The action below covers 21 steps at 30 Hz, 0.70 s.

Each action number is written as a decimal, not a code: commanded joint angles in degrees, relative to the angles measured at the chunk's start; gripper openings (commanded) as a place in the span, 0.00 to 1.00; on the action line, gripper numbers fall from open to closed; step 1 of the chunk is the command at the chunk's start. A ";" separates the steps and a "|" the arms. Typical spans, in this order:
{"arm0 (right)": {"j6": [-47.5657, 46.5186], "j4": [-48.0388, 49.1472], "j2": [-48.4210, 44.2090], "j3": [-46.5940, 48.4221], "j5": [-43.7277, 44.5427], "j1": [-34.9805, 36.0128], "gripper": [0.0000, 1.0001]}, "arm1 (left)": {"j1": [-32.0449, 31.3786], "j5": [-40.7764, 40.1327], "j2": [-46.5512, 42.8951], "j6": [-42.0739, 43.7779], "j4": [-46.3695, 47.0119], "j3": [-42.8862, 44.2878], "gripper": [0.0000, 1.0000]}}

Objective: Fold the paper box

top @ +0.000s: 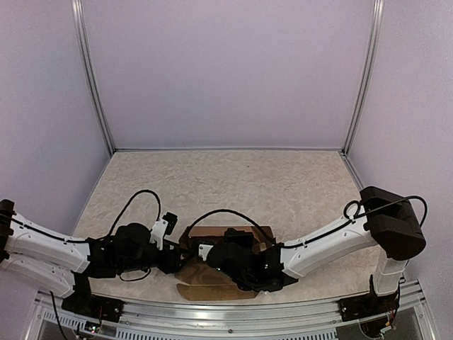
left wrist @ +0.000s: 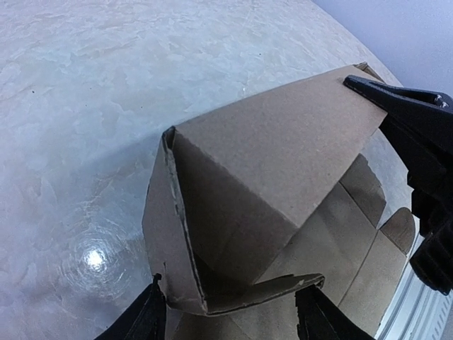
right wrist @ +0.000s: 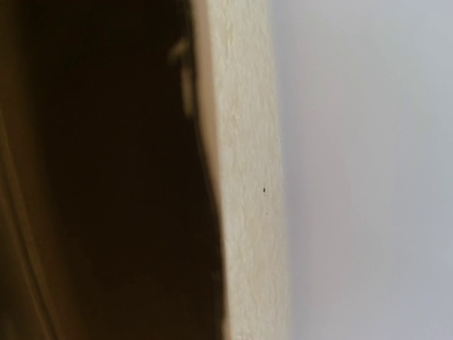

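The paper box (top: pixel 228 234) is a brown die-cut cardboard sheet, partly folded, lying near the table's front edge between both arms. In the left wrist view one panel (left wrist: pixel 276 156) stands raised like a tent over flat flaps. My left gripper (left wrist: pixel 230 301) is open, and the lower corner of a folded flap lies between its fingertips (left wrist: pixel 145 315). My right gripper (left wrist: pixel 400 103) is shut, with its black tip lying on the raised panel's far edge. Whether it pinches the cardboard cannot be told. The right wrist view shows dark cardboard (right wrist: pixel 106 177) close to the lens on the left and a pale wall on the right.
The speckled beige table (top: pixel 248 177) stretches back to pale walls with metal corner posts. A metal rail (top: pixel 233 312) runs along the near edge just in front of the box. Black cables loop over both arms.
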 commanded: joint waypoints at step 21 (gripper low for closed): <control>4.01 -1.50 -1.22 1.05 -2.11 0.45 0.00 | -0.44 -8.98 5.52 5.52 -1.40 5.48 0.47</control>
